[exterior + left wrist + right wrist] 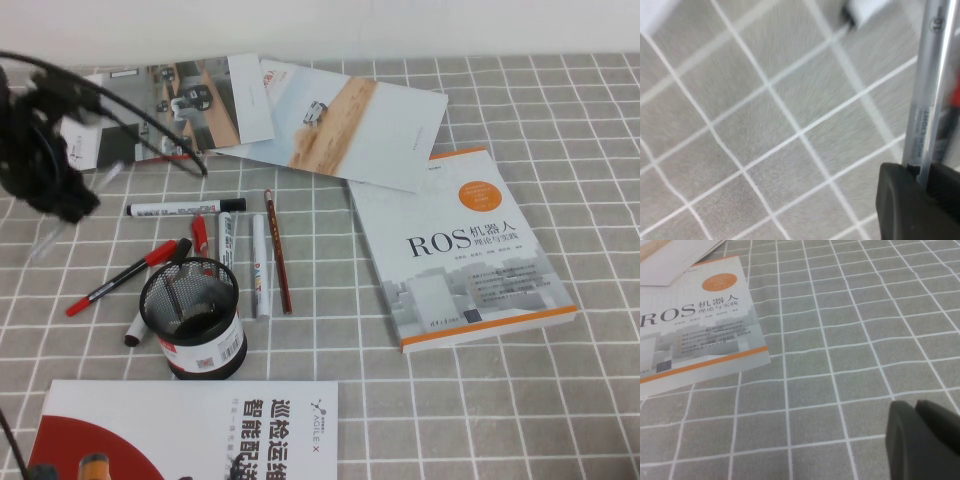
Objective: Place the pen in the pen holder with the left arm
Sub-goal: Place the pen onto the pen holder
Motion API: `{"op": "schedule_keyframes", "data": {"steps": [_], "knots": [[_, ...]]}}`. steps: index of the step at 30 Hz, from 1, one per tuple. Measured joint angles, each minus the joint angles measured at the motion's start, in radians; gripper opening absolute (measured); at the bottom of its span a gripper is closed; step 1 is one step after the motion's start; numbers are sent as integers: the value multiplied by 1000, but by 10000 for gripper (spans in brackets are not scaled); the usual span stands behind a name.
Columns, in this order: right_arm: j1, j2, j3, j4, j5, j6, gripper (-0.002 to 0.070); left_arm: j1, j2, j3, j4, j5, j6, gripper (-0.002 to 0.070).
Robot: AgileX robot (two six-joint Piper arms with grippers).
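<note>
My left gripper is shut on the thin silver-grey pen, which sticks out past the fingertips above the grey checked cloth. In the high view the left arm and gripper are at the far left, raised above the cloth, left of and behind the pen holder; the pen is only a faint blur there. The black wire-mesh pen holder stands upright at front left with a white-and-red label at its base. My right gripper is shut and empty over bare cloth, out of the high view.
A white marker, a black pen with red cap, more markers and a red pencil lie behind the holder. A ROS book lies at right, brochures at the back, a booklet at the front.
</note>
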Motion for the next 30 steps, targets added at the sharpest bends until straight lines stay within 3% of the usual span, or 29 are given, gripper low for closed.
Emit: {"op": "schedule_keyframes", "data": {"steps": [14,23,30], "knots": [[0,0,0,0,0,0,-15,0,-441,77,-254,-31,-65,48],[0,0,0,3,0,0,-15,0,-779,459,-326,-228,-87,48],[0,0,0,3,0,0,-15,-13,-1023,795,-486,-393,-20,48]]}}
